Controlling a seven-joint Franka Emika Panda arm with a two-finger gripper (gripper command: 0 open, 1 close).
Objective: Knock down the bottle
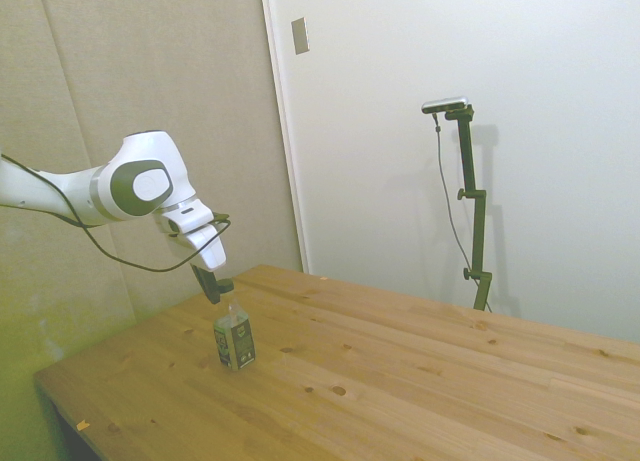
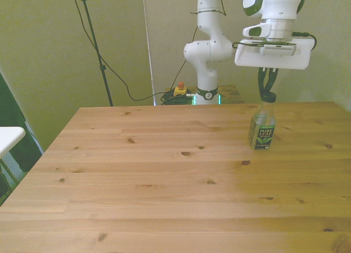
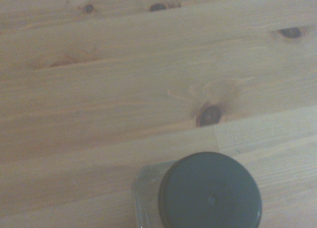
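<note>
Side view: arm reaches in over the near-left part of the wooden table (image 1: 420, 371). The claw (image 1: 217, 288) hangs directly above the bottle (image 1: 234, 343), fingertips at about cap height, just over the neck. Bottle stands upright on the table, below the claw and a little toward the table's middle. Contact between fingertips and cap cannot be judged from here. Finger spacing not readable in this view.

Front view: the claw (image 2: 267, 89) sits straight over the bottle (image 2: 262, 125), dark fingers (image 2: 262, 82) pointing down to the dark cap. The two fingers appear close together, a narrow gap at most, with tips around or just above the cap; whether they pinch the cap cannot be told. Bottle upright, dark label with light lettering facing the camera, standing toward the front view's right side of the table (image 2: 164, 181).

Wrist view: the bottle's round dark cap (image 3: 209, 192) seen from above, close and sharp-edged, with a clear squarish shoulder showing beside it. Bare wood with knots (image 3: 209, 114) fills the remaining field.
</note>
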